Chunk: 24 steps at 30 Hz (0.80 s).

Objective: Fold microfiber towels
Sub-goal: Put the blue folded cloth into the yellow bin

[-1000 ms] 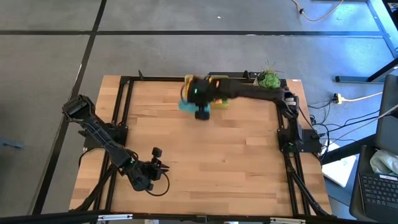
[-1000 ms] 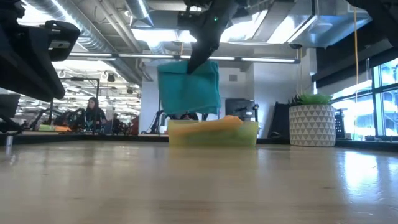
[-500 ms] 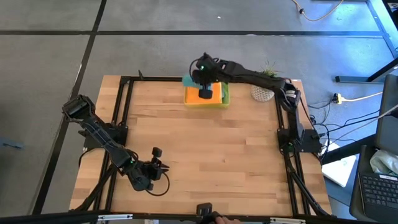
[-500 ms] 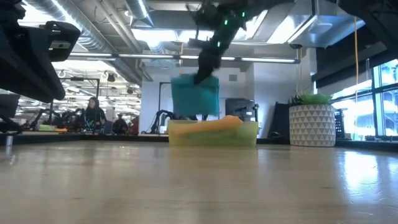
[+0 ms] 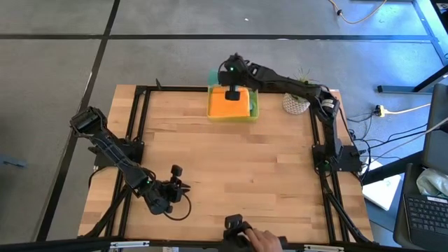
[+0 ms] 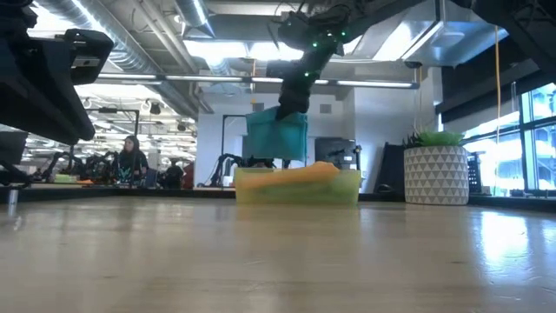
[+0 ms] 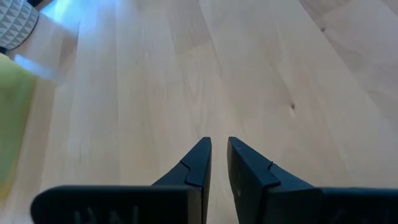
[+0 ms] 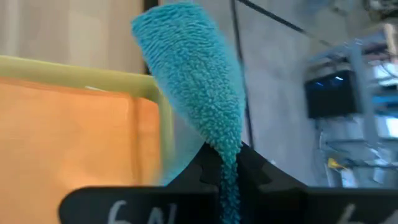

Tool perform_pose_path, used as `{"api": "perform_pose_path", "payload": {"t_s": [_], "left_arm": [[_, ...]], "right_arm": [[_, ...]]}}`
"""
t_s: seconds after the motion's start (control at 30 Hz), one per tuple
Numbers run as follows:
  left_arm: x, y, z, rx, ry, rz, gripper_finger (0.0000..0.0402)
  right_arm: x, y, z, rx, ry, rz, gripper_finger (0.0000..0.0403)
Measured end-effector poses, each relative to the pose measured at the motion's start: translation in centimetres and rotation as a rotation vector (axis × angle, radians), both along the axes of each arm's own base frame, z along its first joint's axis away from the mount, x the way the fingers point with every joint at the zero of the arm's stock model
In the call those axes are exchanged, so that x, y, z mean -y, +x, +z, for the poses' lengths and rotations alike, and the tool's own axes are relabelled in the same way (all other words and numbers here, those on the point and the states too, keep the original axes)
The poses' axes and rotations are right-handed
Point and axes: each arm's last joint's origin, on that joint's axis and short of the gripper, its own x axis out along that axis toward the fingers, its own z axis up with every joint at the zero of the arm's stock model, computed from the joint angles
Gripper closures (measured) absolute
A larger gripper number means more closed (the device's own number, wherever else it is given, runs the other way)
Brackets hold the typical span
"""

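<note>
My right gripper (image 5: 233,85) is shut on a teal towel (image 6: 276,137) above the far edge of the yellow tray (image 5: 253,109) at the table's far side. The towel also shows in the right wrist view (image 8: 198,81). An orange towel (image 5: 229,103) lies flat in the tray and shows above its rim in the low view (image 6: 304,171). My left gripper (image 5: 175,187) is slightly open and empty, low over the table's near left part (image 7: 219,147). The other towels are out of view. My right gripper pinches the teal towel's top part (image 8: 229,167) between its two fingers, where the cloth is bunched. The fingers come from above, pointing down. The towel hangs below them (image 6: 276,148); its lower edge is level with the tray's top, and I cannot tell whether it touches.
A white patterned pot with a green plant (image 5: 297,102) stands at the far right corner, right of the tray. A person's hand (image 5: 264,242) with a dark object (image 5: 234,227) is at the table's near edge. The bare wooden tabletop (image 5: 238,168) lies between.
My right gripper has gone toward the table's far edge with the teal towel, from in front of the tray to over its far edge. The towel still hangs below it, and the orange towel now shows uncovered. A person's hand has come in at the near edge.
</note>
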Motion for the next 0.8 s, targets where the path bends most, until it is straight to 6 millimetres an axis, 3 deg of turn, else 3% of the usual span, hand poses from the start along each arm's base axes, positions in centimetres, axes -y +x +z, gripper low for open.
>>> {"api": "perform_pose_path", "payload": {"t_s": [0.17, 0.5, 0.67, 0.8], "left_arm": [[-0.1, 0.0, -0.1, -0.007, -0.003, 0.015, 0.0356], [-0.1, 0.0, -0.1, -0.012, -0.034, 0.024, 0.0356], [-0.1, 0.0, -0.1, -0.012, -0.034, 0.023, 0.0356], [-0.1, 0.0, -0.1, -0.012, -0.033, 0.024, 0.0356]], "right_arm": [[-0.1, -0.4, -1.4, -0.005, 0.106, 0.044, 0.0390], [-5.6, -0.6, -9.4, -0.174, 0.318, 0.143, 0.0384], [-7.5, -0.3, -10.2, -0.192, 0.342, 0.157, 0.0373], [-7.9, 0.0, -9.8, -0.186, 0.347, 0.153, 0.0329]]}}
